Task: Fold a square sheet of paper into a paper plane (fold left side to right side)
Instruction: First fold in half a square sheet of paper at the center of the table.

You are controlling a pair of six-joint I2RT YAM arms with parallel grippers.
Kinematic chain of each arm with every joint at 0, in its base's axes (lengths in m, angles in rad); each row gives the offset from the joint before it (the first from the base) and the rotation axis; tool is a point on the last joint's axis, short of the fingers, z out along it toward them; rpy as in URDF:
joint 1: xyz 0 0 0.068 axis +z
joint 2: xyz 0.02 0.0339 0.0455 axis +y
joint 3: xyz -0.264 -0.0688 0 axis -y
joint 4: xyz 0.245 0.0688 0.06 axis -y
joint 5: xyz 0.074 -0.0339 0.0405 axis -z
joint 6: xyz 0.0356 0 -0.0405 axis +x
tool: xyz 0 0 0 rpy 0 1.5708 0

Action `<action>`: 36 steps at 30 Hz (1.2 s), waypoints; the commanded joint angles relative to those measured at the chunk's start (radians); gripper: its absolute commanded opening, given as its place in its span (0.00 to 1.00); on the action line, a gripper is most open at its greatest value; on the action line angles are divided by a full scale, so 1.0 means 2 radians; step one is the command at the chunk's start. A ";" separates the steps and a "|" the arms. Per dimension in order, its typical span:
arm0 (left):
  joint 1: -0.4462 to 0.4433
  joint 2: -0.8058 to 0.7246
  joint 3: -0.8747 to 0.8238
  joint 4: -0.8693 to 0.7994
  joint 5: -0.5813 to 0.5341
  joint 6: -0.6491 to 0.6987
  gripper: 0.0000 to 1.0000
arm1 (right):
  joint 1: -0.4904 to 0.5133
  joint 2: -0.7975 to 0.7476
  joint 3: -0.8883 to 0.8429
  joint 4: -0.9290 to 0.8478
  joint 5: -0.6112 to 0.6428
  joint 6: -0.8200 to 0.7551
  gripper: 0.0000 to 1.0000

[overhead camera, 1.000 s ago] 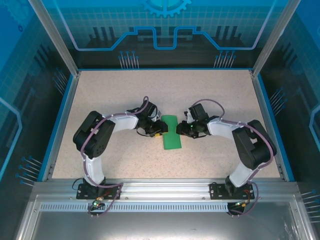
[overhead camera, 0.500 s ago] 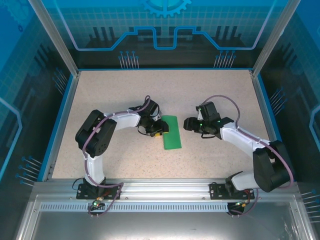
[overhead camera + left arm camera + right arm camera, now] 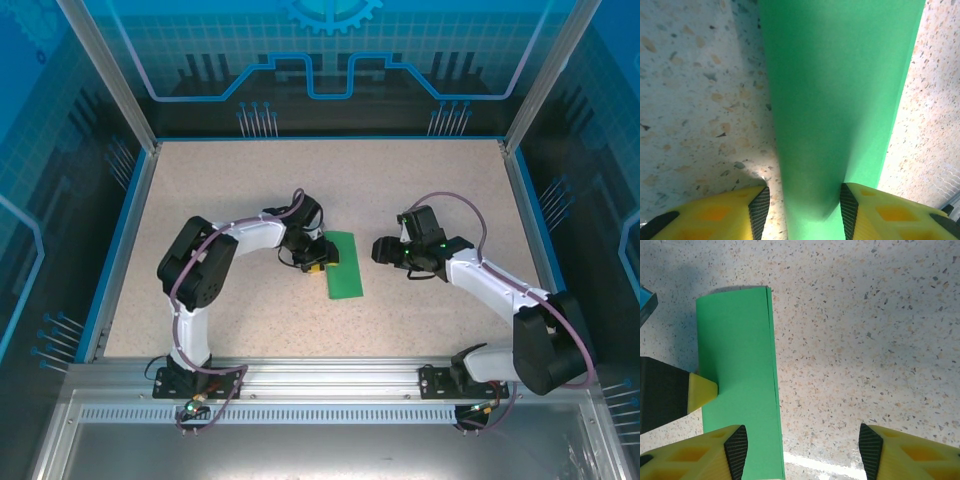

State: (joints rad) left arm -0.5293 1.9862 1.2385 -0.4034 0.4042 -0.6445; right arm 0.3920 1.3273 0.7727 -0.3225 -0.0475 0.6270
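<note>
The square sheet of paper point(image 3: 343, 265) lies flat on the table, folded over into a narrow bright green strip with its loose edges on the right. My left gripper point(image 3: 318, 262) stands at the strip's left side with its jaws apart. In the left wrist view the paper point(image 3: 840, 100) runs up between the pads; the right pad point(image 3: 849, 207) touches it and bare table shows beside the left pad. In the right wrist view a yellow left fingertip point(image 3: 702, 390) rests on the paper point(image 3: 735, 355). My right gripper point(image 3: 381, 250) hangs open just right of the strip, holding nothing point(image 3: 802, 445).
The speckled beige table point(image 3: 420, 190) is bounded by a blue rim point(image 3: 330, 139) and an aluminium frame with blue panels. The arm bases sit on the metal rail point(image 3: 330, 378) at the near edge.
My right gripper has opened and drawn back to the right, off the paper. The left gripper and the folded strip have stayed where they were.
</note>
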 commanded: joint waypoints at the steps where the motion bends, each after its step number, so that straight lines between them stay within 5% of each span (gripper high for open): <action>1: -0.022 0.051 0.001 0.000 -0.029 0.020 0.47 | -0.007 -0.013 -0.002 -0.013 0.008 -0.007 0.64; 23: -0.028 0.066 0.017 -0.016 -0.039 0.025 0.48 | 0.003 0.025 0.001 0.016 -0.052 0.005 0.61; 30: -0.028 0.066 0.017 -0.018 -0.042 0.024 0.48 | 0.019 0.053 0.007 0.033 -0.072 0.014 0.52; 36: -0.028 0.066 0.017 -0.018 -0.043 0.024 0.49 | 0.037 0.089 0.019 0.051 -0.095 0.025 0.33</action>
State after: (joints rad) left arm -0.5415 2.0132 1.2945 -0.4755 0.3763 -0.6254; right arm 0.4442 1.4784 0.7795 -0.2501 -0.1951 0.6590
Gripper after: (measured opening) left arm 0.486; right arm 0.346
